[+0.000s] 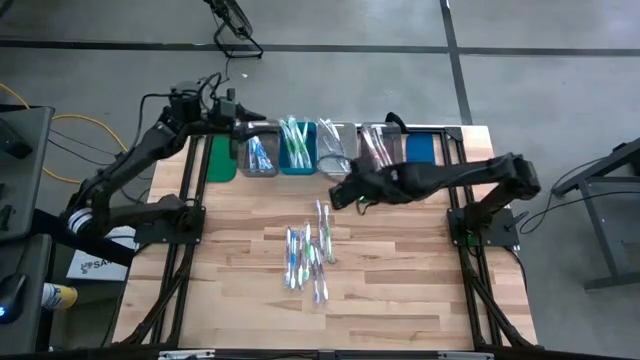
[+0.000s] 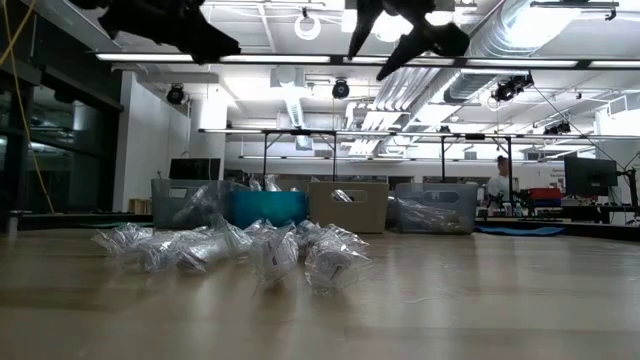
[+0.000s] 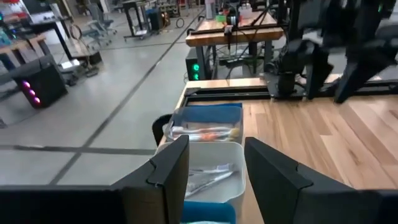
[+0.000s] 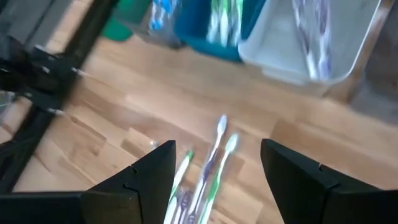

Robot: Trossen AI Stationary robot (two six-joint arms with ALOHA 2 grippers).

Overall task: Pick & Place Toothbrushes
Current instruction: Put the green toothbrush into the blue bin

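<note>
The toothbrushes (image 1: pixel 310 252) lie in a loose pile on the wooden table's middle, with translucent blue, green and purple handles; the low view shows the pile (image 2: pixel 250 250) in clear wrappers. My right gripper (image 1: pixel 345 190) hovers open between the pile and the row of bins, with several loose toothbrushes (image 4: pixel 211 158) below its fingers (image 4: pixel 217 168). My left gripper (image 1: pixel 240 128) is open and raised over the far-left bins (image 3: pixel 214 168). Some toothbrushes lie inside the bins (image 1: pixel 262 152).
A row of bins stands along the far edge: grey (image 1: pixel 262 165), teal (image 1: pixel 298 162) and two clear ones (image 1: pixel 335 150), between a flat green mat and a flat blue (image 1: pixel 422 148) one. Arm bases and dark rails flank both sides of the table. Bare wood lies near the pile's near side.
</note>
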